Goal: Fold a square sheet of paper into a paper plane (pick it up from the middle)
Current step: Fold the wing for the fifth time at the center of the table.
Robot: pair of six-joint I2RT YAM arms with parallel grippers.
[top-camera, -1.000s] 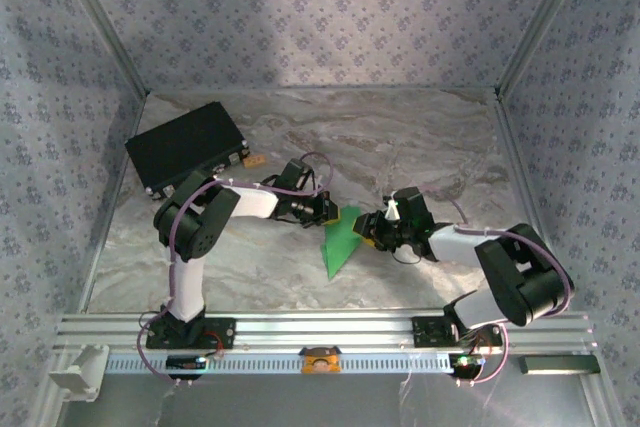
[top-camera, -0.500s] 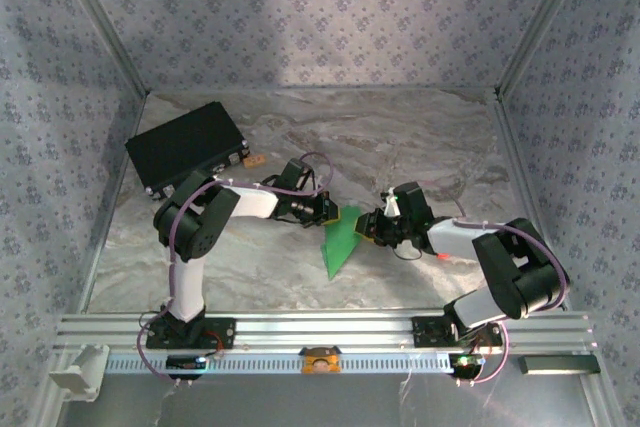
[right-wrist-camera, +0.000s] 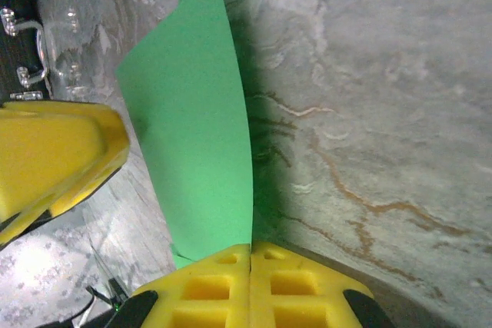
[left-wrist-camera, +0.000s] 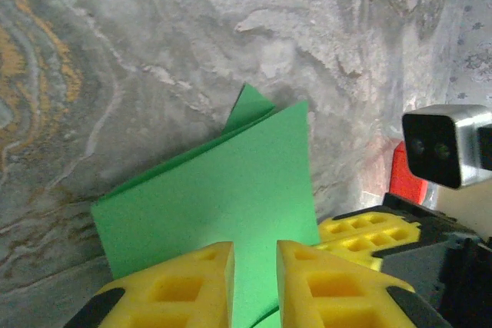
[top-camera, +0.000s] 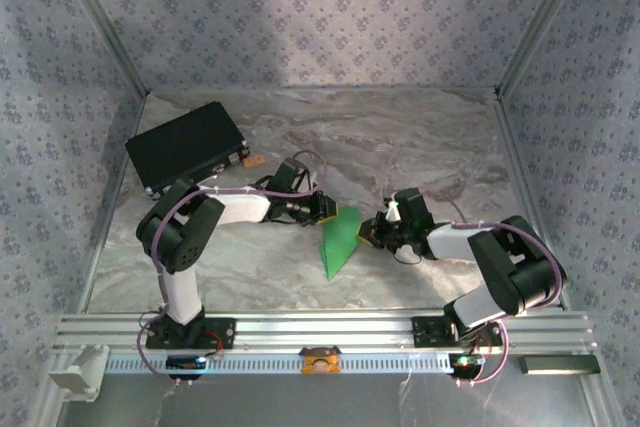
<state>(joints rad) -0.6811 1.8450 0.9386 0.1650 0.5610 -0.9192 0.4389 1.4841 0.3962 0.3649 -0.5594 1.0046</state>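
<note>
The green paper plane (top-camera: 338, 239), a folded pointed triangle, stands on edge on the marbled table between the two grippers, its tip toward the near edge. My left gripper (top-camera: 326, 209) is at its upper left corner. In the left wrist view the yellow fingers of the left gripper (left-wrist-camera: 255, 255) stand slightly apart with the green paper (left-wrist-camera: 223, 197) showing in the gap. My right gripper (top-camera: 368, 232) is shut on the sheet's right edge. In the right wrist view the paper (right-wrist-camera: 196, 128) runs straight into the closed seam of the right gripper (right-wrist-camera: 250, 251).
A black rectangular case (top-camera: 185, 145) lies at the back left, with a small tan block (top-camera: 254, 160) beside it. A small red block (left-wrist-camera: 403, 178) shows by the right gripper's camera. Metal rails edge the table (top-camera: 400, 137), and patterned walls enclose it.
My right gripper's jaws have closed onto the paper's edge. My left gripper's jaws have parted a little. The left arm's elbow has dropped lower and to the left.
</note>
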